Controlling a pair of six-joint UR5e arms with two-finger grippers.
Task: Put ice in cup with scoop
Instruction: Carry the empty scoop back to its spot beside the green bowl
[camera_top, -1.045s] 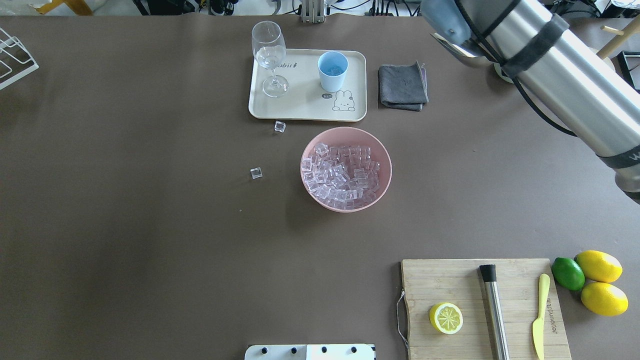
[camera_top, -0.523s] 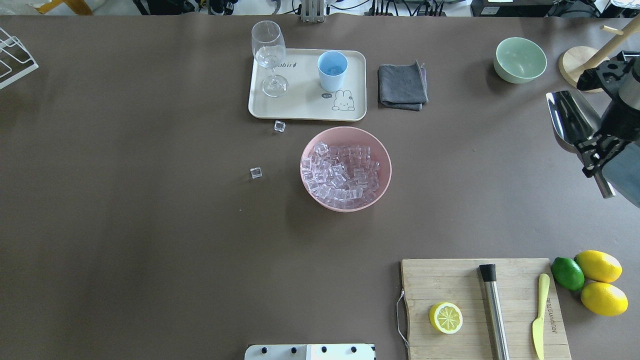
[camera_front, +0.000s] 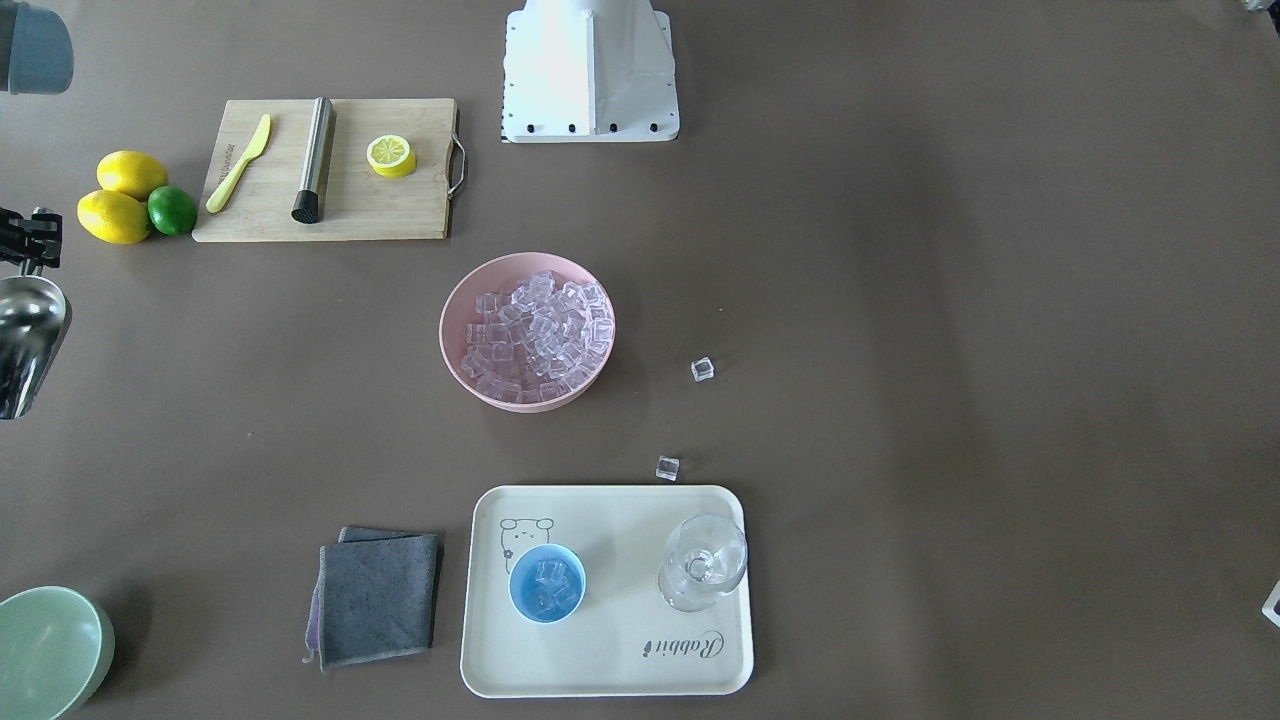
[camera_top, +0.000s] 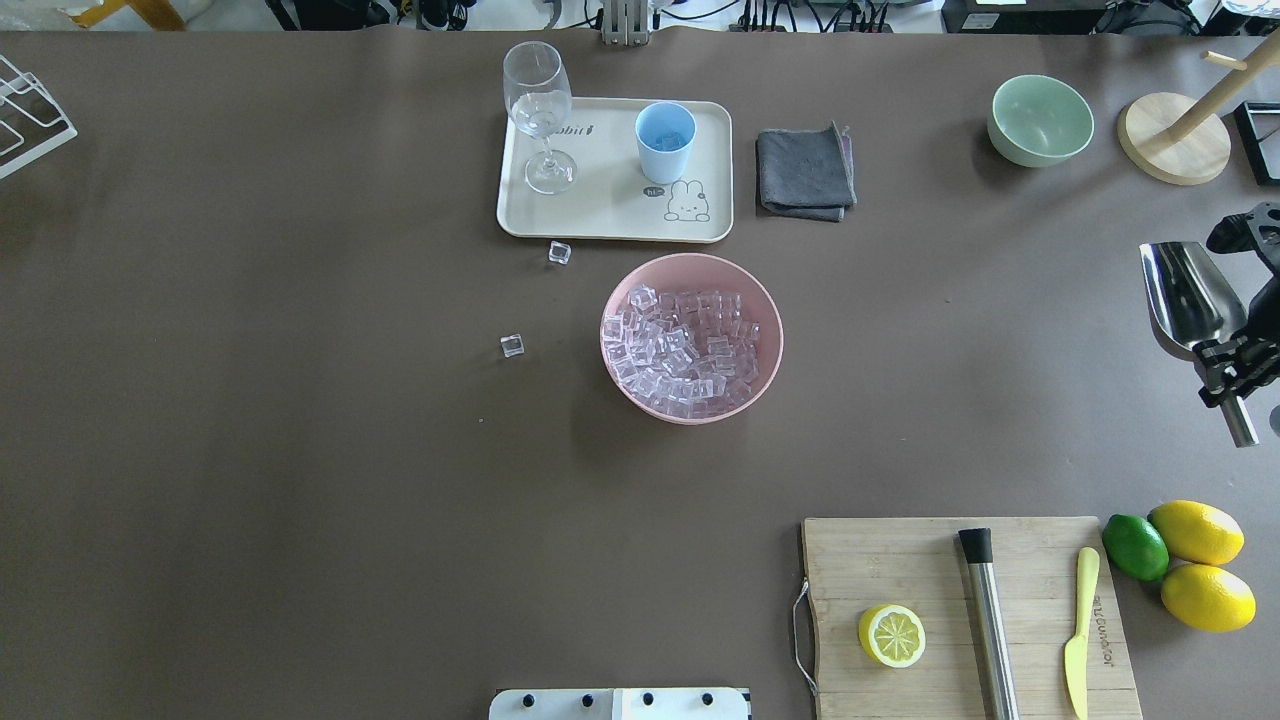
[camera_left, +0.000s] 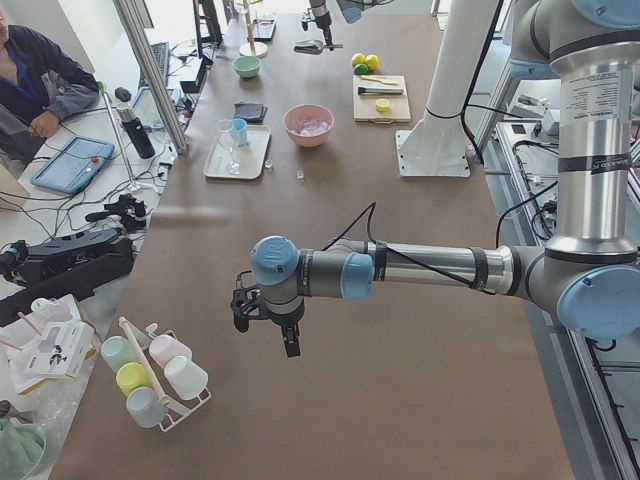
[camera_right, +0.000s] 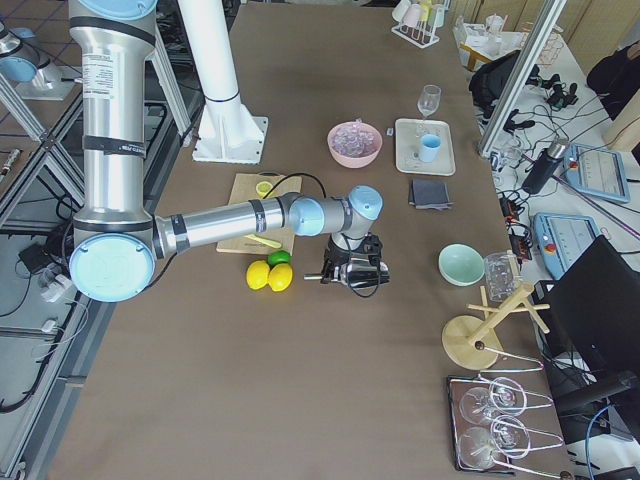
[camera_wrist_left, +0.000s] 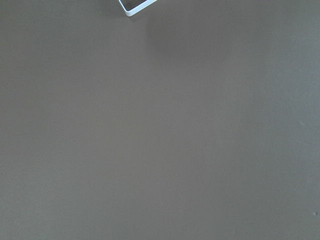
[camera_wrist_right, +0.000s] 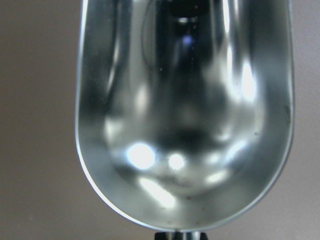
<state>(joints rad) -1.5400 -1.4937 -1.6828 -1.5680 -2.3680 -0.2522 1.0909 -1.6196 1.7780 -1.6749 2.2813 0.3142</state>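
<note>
My right gripper (camera_top: 1228, 368) is shut on the handle of the steel scoop (camera_top: 1185, 295) and holds it above the table's right edge, far from the bowl. The scoop's trough (camera_wrist_right: 185, 115) is empty. The light-blue cup (camera_top: 666, 140) stands on the cream tray (camera_top: 600, 228) and holds a few ice cubes (camera_front: 547, 585). A pink bowl (camera_top: 770, 330) at the middle is full of ice (camera_top: 685, 345). Two loose cubes (camera_top: 559, 253) (camera_top: 512, 345) lie on the table. My left gripper (camera_left: 275, 320) shows only in the exterior left view, open and empty.
A wine glass (camera_top: 540, 110) stands on the tray beside the cup. A grey cloth (camera_top: 805, 172), a green bowl (camera_top: 1040, 120) and a wooden stand (camera_top: 1175, 150) lie at the back right. A cutting board (camera_top: 900, 560) with a lemon half, steel cylinder and knife sits front right, with lemons (camera_top: 1200, 565) beside it.
The right arm has swung away from the far side. The scoop has moved right and toward the robot, to the table's right edge. The cup, bowl and loose cubes have not moved.
</note>
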